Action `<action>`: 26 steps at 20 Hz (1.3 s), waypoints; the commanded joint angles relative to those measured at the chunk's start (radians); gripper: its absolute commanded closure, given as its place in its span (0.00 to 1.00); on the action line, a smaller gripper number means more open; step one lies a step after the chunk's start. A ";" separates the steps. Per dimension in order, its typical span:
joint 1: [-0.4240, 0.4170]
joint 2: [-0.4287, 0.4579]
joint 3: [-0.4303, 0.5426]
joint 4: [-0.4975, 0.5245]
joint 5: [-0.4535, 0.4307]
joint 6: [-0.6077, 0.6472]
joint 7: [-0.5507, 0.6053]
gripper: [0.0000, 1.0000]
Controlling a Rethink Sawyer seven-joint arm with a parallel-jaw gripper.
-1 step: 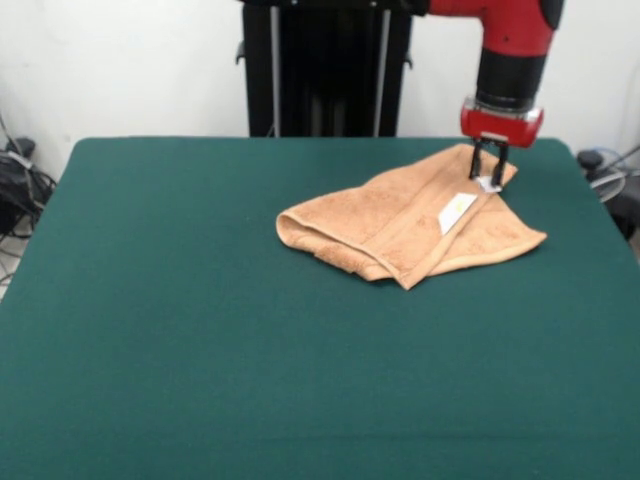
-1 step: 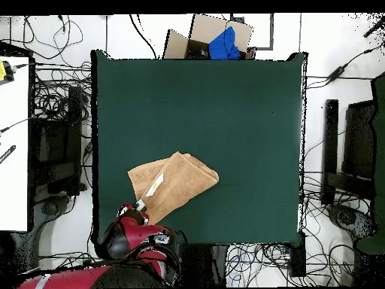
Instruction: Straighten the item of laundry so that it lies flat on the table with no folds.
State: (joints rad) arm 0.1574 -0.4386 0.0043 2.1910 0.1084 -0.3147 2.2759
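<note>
The item of laundry (image 1: 400, 225), a light orange-tan towel, lies folded over itself in layers on the far right part of the green table (image 1: 200, 300). A white label (image 1: 457, 211) shows on its top layer. My gripper (image 1: 488, 183) points straight down at the towel's far right corner. Its two black fingers stand close together and pinch the fabric there. In the overhead view the towel (image 2: 177, 181) sits near the table's (image 2: 225, 113) lower left edge. There the gripper (image 2: 139, 205) is at the towel's lower left corner.
The table's right edge (image 1: 590, 190) runs close to the gripper. Beyond the table's top edge in the overhead view stands a cardboard box (image 2: 197, 36) with a blue thing in it. Cables lie on the floor all round, and a white desk (image 2: 13, 143) stands at the left.
</note>
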 commanded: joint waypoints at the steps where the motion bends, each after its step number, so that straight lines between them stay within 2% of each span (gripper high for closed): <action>1: -0.029 0.080 0.065 -0.080 0.002 -0.094 0.191 1.00; 7: -0.016 0.071 0.047 -0.075 0.015 -0.075 0.181 1.00; 13: -0.008 0.037 -0.011 -0.054 0.016 -0.010 0.132 1.00; 19: -0.004 -0.034 -0.064 -0.031 0.017 0.119 0.072 1.00; 26: -0.037 -0.103 -0.107 -0.057 -0.035 0.291 -0.013 1.00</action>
State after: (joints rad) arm 0.1547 -0.5030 -0.0309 2.1982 0.0896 -0.1795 2.2759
